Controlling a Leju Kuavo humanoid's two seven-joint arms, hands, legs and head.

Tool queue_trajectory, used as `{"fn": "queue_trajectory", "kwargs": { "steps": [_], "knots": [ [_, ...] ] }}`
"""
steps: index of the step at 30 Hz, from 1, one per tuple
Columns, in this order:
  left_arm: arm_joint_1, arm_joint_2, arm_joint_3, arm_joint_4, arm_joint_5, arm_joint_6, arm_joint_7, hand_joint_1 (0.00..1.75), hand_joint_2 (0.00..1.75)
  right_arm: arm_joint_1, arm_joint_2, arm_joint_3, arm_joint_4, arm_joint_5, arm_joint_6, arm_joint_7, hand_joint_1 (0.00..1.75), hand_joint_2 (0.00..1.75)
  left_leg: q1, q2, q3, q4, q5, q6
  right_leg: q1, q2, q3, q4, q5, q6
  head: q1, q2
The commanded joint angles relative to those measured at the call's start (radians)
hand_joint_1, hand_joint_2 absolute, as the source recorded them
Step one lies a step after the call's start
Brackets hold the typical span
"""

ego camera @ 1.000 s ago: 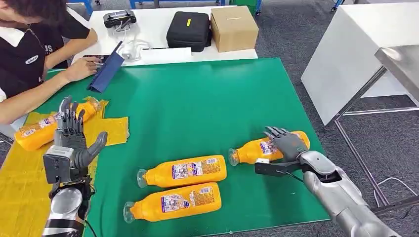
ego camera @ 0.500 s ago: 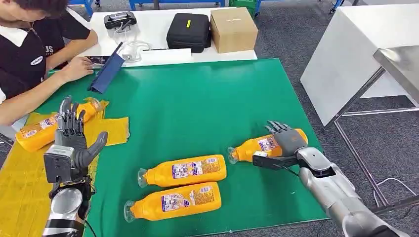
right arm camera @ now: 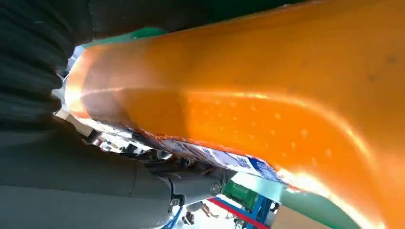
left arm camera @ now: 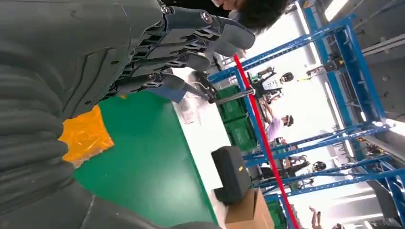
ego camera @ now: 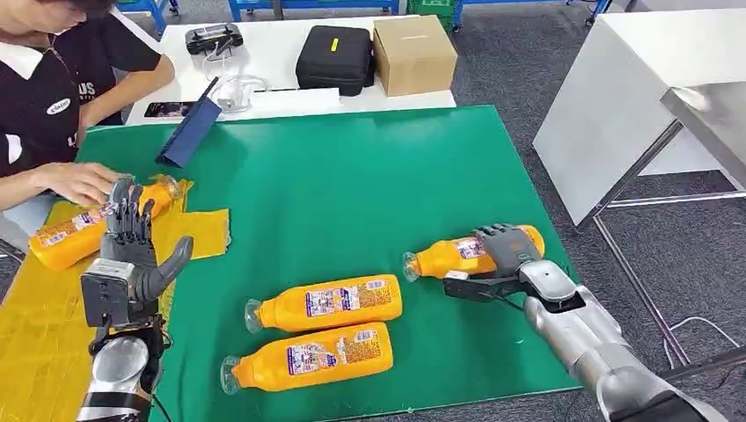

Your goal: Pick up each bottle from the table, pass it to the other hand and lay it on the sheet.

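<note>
Right hand (ego camera: 503, 249) grips bottle (ego camera: 457, 256) near the mat's (ego camera: 352, 185) right edge.

left robot hand (ego camera: 132, 255) raised open, right robot hand (ego camera: 503, 255) gripping

We see two silver metal forearms, each ending in a dark grey robot hand: the left robot hand (ego camera: 132, 255) and the right robot hand (ego camera: 503, 255). Each has black fingers and a thick grey thumb. A boxy grey block forms the left wrist, and a grey ribbed cover sits behind each palm.
</note>
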Motion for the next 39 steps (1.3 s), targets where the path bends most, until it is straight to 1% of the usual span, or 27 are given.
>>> {"fn": "queue_trajectory", "kwargs": {
  "steps": [1, 4, 6, 9, 10, 11, 12, 13, 14, 15, 16, 17, 19, 20, 21, 22, 24, 27, 30, 31, 32, 33, 34, 35, 37, 38, 39],
  "knots": [
    [-0.023, -0.008, 0.006, 0.064, -0.002, -0.001, 0.006, 0.00, 1.75, -0.022, 0.003, 0.074, 0.033, -0.004, 0.066, -0.006, 1.73, 1.75, 0.001, -0.001, 0.002, 0.000, -0.001, -0.002, 0.001, 0.000, 0.002, -0.001, -0.001, -0.002, 0.000, 0.000],
    [-0.023, -0.009, 0.006, 0.067, -0.002, -0.003, 0.006, 0.00, 1.75, -0.024, 0.004, 0.073, 0.026, -0.012, 0.045, -0.021, 1.75, 1.75, 0.002, -0.002, 0.002, 0.000, -0.001, -0.002, 0.002, 0.000, 0.003, -0.001, -0.001, -0.003, 0.000, 0.000],
    [-0.020, -0.010, 0.007, 0.060, -0.002, -0.003, 0.006, 0.00, 1.75, -0.002, 0.013, 0.049, -0.031, -0.029, -0.058, -0.042, 1.75, 1.75, 0.002, -0.002, 0.002, 0.000, -0.001, -0.002, 0.001, -0.001, 0.002, -0.001, -0.001, -0.002, 0.000, 0.000],
    [-0.018, -0.010, 0.008, 0.054, -0.002, -0.004, 0.006, 0.00, 1.75, 0.003, 0.016, 0.049, -0.049, -0.029, -0.052, -0.040, 1.75, 1.75, 0.002, -0.001, 0.002, 0.000, -0.001, -0.002, 0.002, 0.000, 0.002, -0.001, -0.001, -0.003, 0.000, 0.000],
    [-0.017, -0.010, 0.007, 0.053, -0.002, -0.005, 0.007, 0.00, 1.75, 0.011, 0.018, 0.040, -0.065, -0.031, -0.070, -0.036, 1.75, 1.75, 0.002, 0.000, 0.001, 0.000, -0.001, -0.002, 0.001, 0.001, 0.001, 0.000, -0.001, -0.002, 0.000, 0.000],
    [-0.015, -0.009, 0.005, 0.047, -0.002, -0.009, 0.007, 0.00, 1.75, 0.049, 0.040, -0.024, -0.116, -0.084, -0.165, -0.076, 1.75, 1.75, 0.002, -0.001, 0.001, 0.000, -0.001, -0.002, 0.002, 0.001, 0.001, 0.000, -0.001, -0.003, 0.000, 0.000],
    [-0.013, -0.007, -0.001, 0.043, -0.003, -0.015, 0.009, 0.00, 1.75, 0.084, 0.070, -0.086, -0.174, -0.128, -0.255, -0.090, 1.75, 1.75, 0.001, -0.001, -0.001, 0.000, -0.001, -0.002, 0.001, 0.000, -0.001, 0.000, -0.001, -0.002, 0.000, 0.000],
    [-0.008, -0.006, -0.007, 0.034, -0.003, -0.018, 0.010, 0.00, 1.75, 0.118, 0.099, -0.139, -0.235, -0.163, -0.280, -0.095, 1.75, 1.75, 0.002, -0.001, 0.000, 0.000, -0.002, -0.003, 0.002, 0.000, 0.000, 0.000, -0.001, -0.003, 0.000, 0.000],
    [0.003, -0.001, -0.020, 0.024, -0.006, -0.021, 0.013, 0.00, 1.75, 0.160, 0.147, -0.212, -0.321, -0.249, -0.292, -0.110, 1.75, 1.75, 0.002, -0.001, -0.001, 0.000, -0.001, -0.002, 0.002, 0.000, -0.001, -0.001, -0.001, -0.002, 0.000, 0.000],
    [0.008, 0.001, -0.027, 0.019, -0.007, -0.022, 0.014, 0.00, 1.75, 0.173, 0.158, -0.230, -0.356, -0.260, -0.288, -0.105, 1.75, 1.75, 0.002, -0.001, -0.001, 0.000, -0.002, -0.003, 0.002, 0.001, -0.001, 0.000, -0.001, -0.003, 0.000, 0.000],
    [0.011, 0.001, -0.030, 0.017, -0.007, -0.022, 0.014, 0.00, 1.75, 0.177, 0.159, -0.230, -0.373, -0.258, -0.277, -0.098, 1.75, 1.75, 0.003, 0.000, -0.001, 0.000, -0.003, -0.003, 0.002, 0.003, -0.001, 0.000, -0.002, -0.004, 0.000, 0.000],
    [0.011, 0.001, -0.030, 0.017, -0.007, -0.022, 0.014, 0.00, 1.75, 0.177, 0.159, -0.230, -0.373, -0.258, -0.277, -0.098, 1.75, 1.75, 0.002, 0.000, -0.003, 0.000, -0.002, -0.003, 0.002, 0.003, -0.003, 0.001, -0.001, -0.003, 0.000, 0.000],
    [0.012, 0.001, -0.032, 0.017, -0.007, -0.021, 0.014, 0.00, 1.75, 0.178, 0.157, -0.233, -0.381, -0.257, -0.270, -0.096, 1.75, 1.75, 0.004, 0.000, 0.001, 0.003, -0.007, -0.005, 0.003, 0.004, 0.001, 0.003, -0.005, -0.006, 0.000, 0.000],
    [0.012, 0.003, -0.034, 0.018, -0.008, -0.022, 0.016, 0.00, 1.75, 0.181, 0.167, -0.252, -0.382, -0.277, -0.282, -0.096, 1.75, 1.75, 0.005, 0.000, 0.004, 0.004, -0.009, -0.007, 0.005, 0.005, 0.003, 0.005, -0.008, -0.008, -0.001, 0.000],
    [0.015, 0.006, -0.041, 0.016, -0.014, -0.023, 0.022, 0.00, 1.75, 0.187, 0.188, -0.282, -0.390, -0.301, -0.297, -0.108, 1.75, 1.75, 0.002, -0.003, -0.005, 0.000, -0.001, -0.002, 0.002, -0.001, -0.005, 0.001, -0.002, -0.002, 0.000, 0.000],
    [0.017, 0.005, -0.050, 0.017, -0.018, -0.025, 0.028, 0.00, 1.75, 0.197, 0.220, -0.317, -0.414, -0.332, -0.316, -0.119, 1.75, 1.75, 0.003, -0.004, -0.004, 0.001, -0.002, -0.003, 0.003, -0.001, -0.003, 0.001, -0.003, -0.003, 0.000, 0.000],
    [0.011, 0.006, -0.080, 0.032, -0.032, -0.039, 0.045, 0.00, 1.75, 0.213, 0.257, -0.342, -0.463, -0.340, -0.336, -0.114, 1.75, 1.75, 0.003, -0.003, -0.005, 0.001, -0.002, -0.003, 0.003, 0.000, -0.004, 0.001, -0.003, -0.003, 0.000, 0.000],
    [0.002, 0.008, -0.114, 0.049, -0.050, -0.048, 0.055, 0.00, 1.75, 0.226, 0.293, -0.360, -0.510, -0.390, -0.347, -0.118, 1.75, 1.75, 0.003, -0.003, -0.006, 0.001, -0.002, -0.003, 0.003, 0.001, -0.006, 0.002, -0.002, -0.003, 0.000, 0.000],
    [-0.009, 0.013, -0.152, 0.064, -0.082, -0.062, 0.073, 0.00, 1.75, 0.231, 0.312, -0.366, -0.535, -0.404, -0.359, -0.112, 1.75, 1.75, 0.003, -0.004, -0.006, 0.001, -0.002, -0.003, 0.003, 0.000, -0.005, 0.002, -0.003, -0.004, 0.000, 0.000],
    [-0.013, 0.015, -0.166, 0.069, -0.091, -0.071, 0.079, 0.00, 1.75, 0.231, 0.324, -0.369, -0.541, -0.444, -0.344, -0.119, 1.75, 1.75, 0.003, -0.004, -0.005, 0.001, -0.003, -0.004, 0.003, -0.001, -0.004, 0.002, -0.003, -0.004, 0.000, 0.000],
    [-0.018, 0.020, -0.182, 0.074, -0.098, -0.076, 0.082, 0.00, 1.75, 0.230, 0.330, -0.365, -0.545, -0.509, -0.305, -0.143, 1.75, 1.75, 0.002, -0.004, -0.007, 0.000, -0.001, -0.002, 0.003, -0.001, -0.007, 0.001, -0.002, -0.003, 0.000, 0.000],
    [-0.025, 0.028, -0.198, 0.079, -0.112, -0.082, 0.084, 0.00, 1.75, 0.227, 0.346, -0.363, -0.549, -0.611, -0.235, -0.169, 1.75, 1.75, 0.004, -0.005, -0.003, 0.002, -0.004, -0.004, 0.004, -0.001, -0.003, 0.002, -0.004, -0.005, 0.000, 0.000],
    [-0.033, 0.032, -0.210, 0.087, -0.120, -0.087, 0.084, 0.00, 1.75, 0.222, 0.358, -0.360, -0.544, -0.691, -0.174, -0.190, 1.75, 1.75, 0.002, -0.004, -0.007, 0.000, -0.001, -0.003, 0.003, -0.001, -0.006, 0.001, -0.002, -0.003, 0.000, 0.000],
    [-0.045, 0.035, -0.224, 0.099, -0.125, -0.092, 0.083, 0.00, 1.75, 0.214, 0.366, -0.349, -0.534, -0.761, -0.117, -0.208, 1.75, 1.75, 0.004, -0.005, -0.002, 0.002, -0.005, -0.005, 0.004, 0.000, -0.002, 0.003, -0.005, -0.006, 0.000, 0.000],
    [-0.074, 0.034, -0.247, 0.124, -0.130, -0.101, 0.081, 0.00, 1.75, 0.195, 0.386, -0.303, -0.495, -0.802, -0.064, -0.223, 1.75, 1.75, 0.004, -0.004, -0.003, 0.002, -0.004, -0.004, 0.004, 0.001, -0.003, 0.003, -0.005, -0.005, 0.000, 0.000],
    [-0.086, 0.035, -0.259, 0.134, -0.134, -0.105, 0.080, 0.00, 1.75, 0.189, 0.397, -0.282, -0.480, -0.841, -0.024, -0.236, 1.75, 1.75, 0.003, -0.002, -0.007, 0.000, -0.001, -0.003, 0.003, 0.000, -0.007, 0.001, -0.002, -0.003, 0.000, 0.000],
    [-0.102, 0.033, -0.273, 0.145, -0.136, -0.110, 0.079, 0.00, 1.75, 0.180, 0.410, -0.246, -0.457, -0.863, 0.009, -0.244, 1.75, 1.75, 0.003, -0.002, -0.006, 0.001, -0.002, -0.003, 0.003, 0.001, -0.006, 0.001, -0.002, -0.004, 0.000, 0.000]
  ]
}}
